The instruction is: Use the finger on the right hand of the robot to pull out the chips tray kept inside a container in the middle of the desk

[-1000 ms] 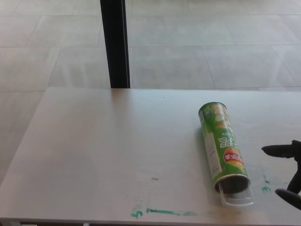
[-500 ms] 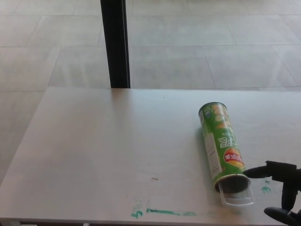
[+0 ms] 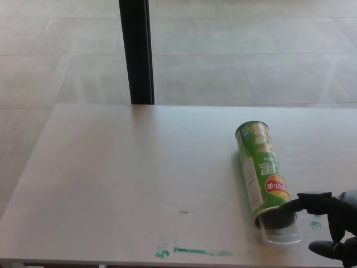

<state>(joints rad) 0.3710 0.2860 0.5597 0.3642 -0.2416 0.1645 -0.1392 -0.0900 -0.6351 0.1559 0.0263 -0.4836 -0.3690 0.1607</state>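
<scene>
The table (image 3: pixel 111 184) carries a green chips can (image 3: pixel 263 170) lying on its side at right of centre, long axis running away from the robot, open mouth toward the near edge. A clear tray (image 3: pixel 281 233) protrudes slightly from that mouth. The right robot hand (image 3: pixel 329 226), fingers spread and holding nothing, sits just right of the mouth, one finger (image 3: pixel 295 204) extended at the rim.

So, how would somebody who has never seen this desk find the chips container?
Look at the pale wooden desk, toward its near right part. There a green cylindrical chips can lies on its side, open end facing the near edge, a clear plastic tray protruding. Nothing else lies there.
</scene>
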